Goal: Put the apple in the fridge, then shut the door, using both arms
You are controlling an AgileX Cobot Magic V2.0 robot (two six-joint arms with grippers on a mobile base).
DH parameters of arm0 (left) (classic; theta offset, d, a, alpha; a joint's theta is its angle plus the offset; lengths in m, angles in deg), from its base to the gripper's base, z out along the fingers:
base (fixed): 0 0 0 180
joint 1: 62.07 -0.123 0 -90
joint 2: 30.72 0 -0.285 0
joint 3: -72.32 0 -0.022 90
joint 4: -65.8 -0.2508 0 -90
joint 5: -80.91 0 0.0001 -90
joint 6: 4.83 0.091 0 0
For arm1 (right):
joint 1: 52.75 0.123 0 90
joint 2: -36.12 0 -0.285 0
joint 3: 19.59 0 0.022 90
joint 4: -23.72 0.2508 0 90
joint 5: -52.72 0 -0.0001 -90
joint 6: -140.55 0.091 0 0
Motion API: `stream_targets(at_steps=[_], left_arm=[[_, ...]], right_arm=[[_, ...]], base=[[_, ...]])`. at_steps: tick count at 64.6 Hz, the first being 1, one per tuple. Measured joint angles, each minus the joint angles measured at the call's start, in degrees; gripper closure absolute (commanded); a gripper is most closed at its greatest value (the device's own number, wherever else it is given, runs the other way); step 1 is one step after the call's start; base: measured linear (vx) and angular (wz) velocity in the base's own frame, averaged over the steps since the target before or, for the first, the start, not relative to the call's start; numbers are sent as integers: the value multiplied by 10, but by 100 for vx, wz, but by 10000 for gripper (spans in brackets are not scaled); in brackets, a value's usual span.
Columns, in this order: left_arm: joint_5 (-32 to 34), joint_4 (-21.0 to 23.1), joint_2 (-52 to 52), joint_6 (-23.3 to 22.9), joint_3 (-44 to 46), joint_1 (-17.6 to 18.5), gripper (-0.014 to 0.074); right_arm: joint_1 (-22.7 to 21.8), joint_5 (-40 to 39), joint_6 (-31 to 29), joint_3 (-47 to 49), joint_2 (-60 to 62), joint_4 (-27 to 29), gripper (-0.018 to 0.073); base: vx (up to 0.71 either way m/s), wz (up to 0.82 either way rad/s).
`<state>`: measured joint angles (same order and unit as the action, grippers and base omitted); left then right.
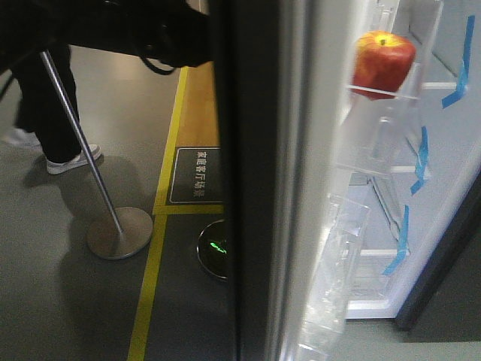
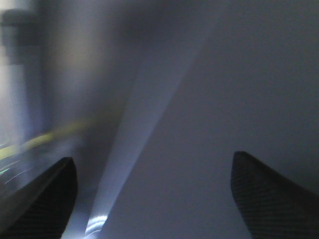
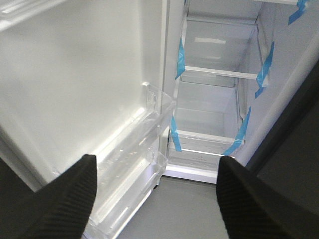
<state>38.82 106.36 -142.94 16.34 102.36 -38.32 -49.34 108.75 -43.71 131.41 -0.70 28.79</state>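
The red and yellow apple (image 1: 383,62) rests in a clear bin high on the door of the open fridge (image 1: 443,188), whose white inside has blue tape strips. The door (image 1: 259,188) stands partly open, edge-on, with its dark grey outside to the left and clear bins (image 1: 342,263) on its white lining. My left gripper (image 2: 154,199) is open and empty, close against a blurred grey surface. My right gripper (image 3: 154,199) is open and empty. It is low in front of the door's clear bins (image 3: 134,149) and the fridge's lower shelves (image 3: 209,144). The apple does not show in either wrist view.
A metal stanchion pole with a round base (image 1: 119,232) stands on the floor at the left. A person's legs and white shoe (image 1: 71,159) are behind it. Yellow floor tape (image 1: 161,218), a floor sign (image 1: 195,174) and a round device with a green light (image 1: 214,250) lie beside the door.
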Motion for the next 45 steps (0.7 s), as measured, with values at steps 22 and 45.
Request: stream_targets(at_steps=[22, 45], left_arm=[[103, 82, -4, 127, 0, 149, 2], [140, 79, -5, 132, 0, 131, 4]], right_arm=[[0, 0, 0, 0, 0, 0, 75], [0, 0, 0, 0, 0, 0, 75]], base=[[0, 0], [0, 0]])
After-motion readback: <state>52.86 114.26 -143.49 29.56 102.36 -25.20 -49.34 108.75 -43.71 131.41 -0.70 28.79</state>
